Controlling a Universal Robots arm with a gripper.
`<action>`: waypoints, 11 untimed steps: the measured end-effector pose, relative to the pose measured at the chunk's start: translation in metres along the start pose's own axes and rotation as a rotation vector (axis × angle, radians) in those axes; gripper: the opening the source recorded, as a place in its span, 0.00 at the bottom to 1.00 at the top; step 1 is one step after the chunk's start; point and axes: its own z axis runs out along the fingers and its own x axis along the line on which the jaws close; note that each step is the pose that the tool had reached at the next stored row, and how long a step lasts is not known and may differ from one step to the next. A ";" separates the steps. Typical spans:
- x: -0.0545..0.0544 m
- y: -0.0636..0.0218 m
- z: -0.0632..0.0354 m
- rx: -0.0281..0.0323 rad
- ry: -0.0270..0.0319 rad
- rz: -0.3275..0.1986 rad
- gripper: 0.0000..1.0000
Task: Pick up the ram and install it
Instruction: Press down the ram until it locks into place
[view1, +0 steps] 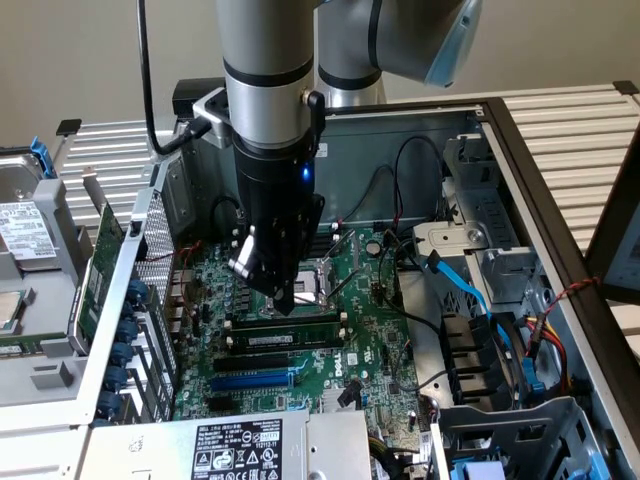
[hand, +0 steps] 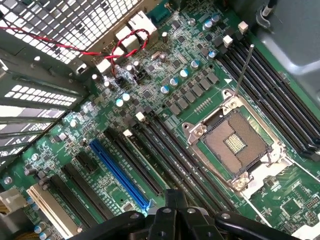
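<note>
The ram (view1: 285, 338) stands upright, seated in a black slot, long axis running across the motherboard (view1: 370, 340) toward the exterior view's right, just below the clenched, empty fingers (view1: 283, 305), beside the open CPU socket (hand: 235, 142) and blue slot (hand: 119, 172).

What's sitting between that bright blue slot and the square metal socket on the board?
Several long black slots lie side by side between the blue slot and the socket, seen in the wrist view.
</note>
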 end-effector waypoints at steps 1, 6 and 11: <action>0.000 0.0000 0.0000 -0.0005 0.0001 0.015 0.10; 0.000 0.0000 0.0000 -0.0031 0.0003 0.090 0.10; 0.000 0.0000 0.0000 -0.0057 0.0006 0.165 0.10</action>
